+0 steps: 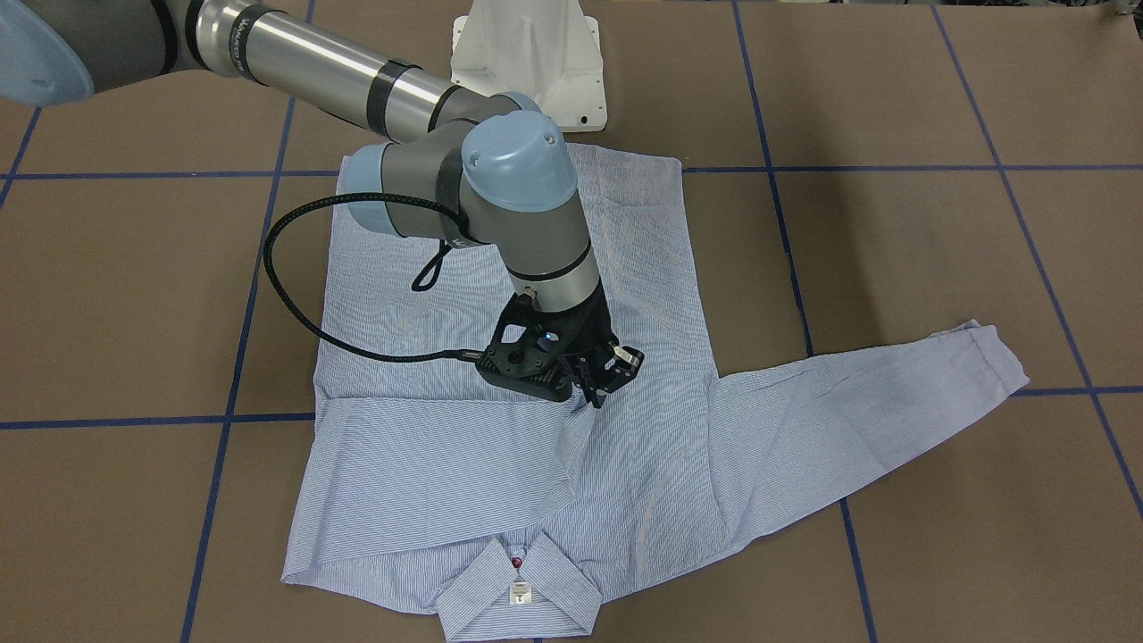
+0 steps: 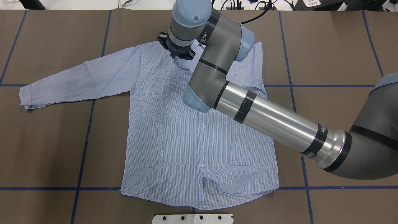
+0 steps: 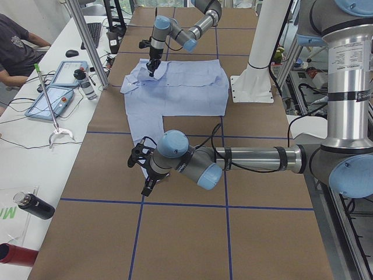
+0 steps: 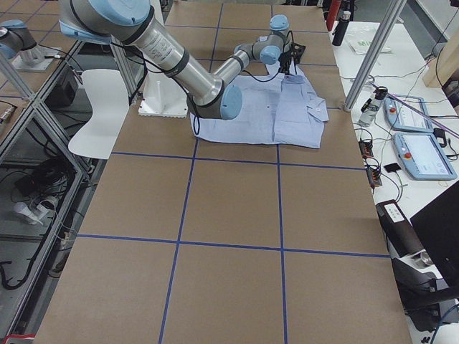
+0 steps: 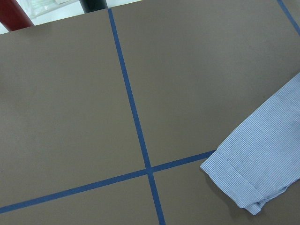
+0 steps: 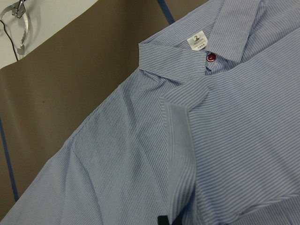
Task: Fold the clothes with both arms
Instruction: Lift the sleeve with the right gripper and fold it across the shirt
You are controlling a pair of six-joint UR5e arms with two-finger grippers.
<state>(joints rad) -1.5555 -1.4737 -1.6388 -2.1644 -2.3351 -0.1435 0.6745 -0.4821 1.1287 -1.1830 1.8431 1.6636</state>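
The striped shirt (image 1: 643,446) lies flat, front up, with its collar (image 1: 518,589) at the far side from the robot. One sleeve is folded across the chest. My right gripper (image 1: 596,397) stands over the chest, shut on that sleeve's cuff (image 6: 180,140); a black fingertip (image 6: 168,220) shows at the cuff's end. The other sleeve (image 2: 77,77) lies stretched out to the side. My left gripper (image 3: 141,173) hovers over that sleeve's cuff (image 5: 253,173), and it is open.
The white pedestal base (image 1: 527,62) stands at the shirt's hem side. Blue tape lines (image 2: 87,130) cross the brown table. A side bench holds tablets (image 3: 55,96) and bottles (image 3: 35,205). A person (image 3: 14,41) sits at its far end.
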